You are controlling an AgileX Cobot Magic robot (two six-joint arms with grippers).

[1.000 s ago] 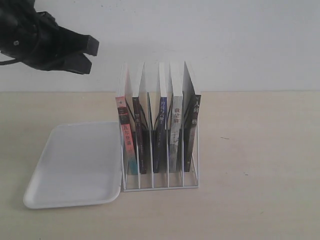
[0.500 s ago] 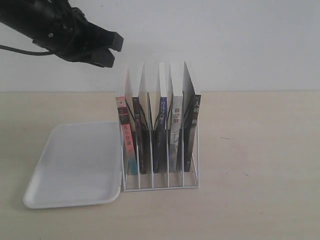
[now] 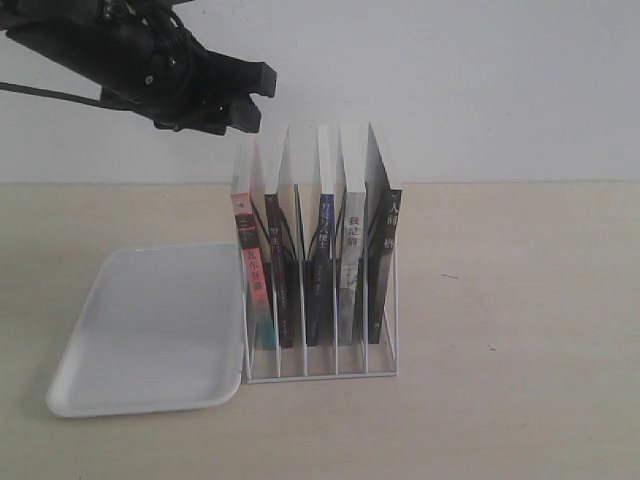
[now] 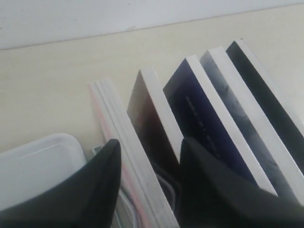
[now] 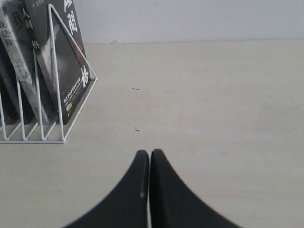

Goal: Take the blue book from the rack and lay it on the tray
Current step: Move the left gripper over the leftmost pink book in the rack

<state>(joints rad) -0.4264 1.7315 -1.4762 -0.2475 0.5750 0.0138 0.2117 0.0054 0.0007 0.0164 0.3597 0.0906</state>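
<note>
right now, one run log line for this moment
left gripper: open, above rack | right gripper: shut, holding nothing | blue book: standing in rack, ungrasped | tray: no book yet

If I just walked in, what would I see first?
Probably the white rack in the middle of the table, with five books standing in it, the blue book in the middle. The black left gripper hovers open above its left end, and a white tray lies beside it on the left.
</note>
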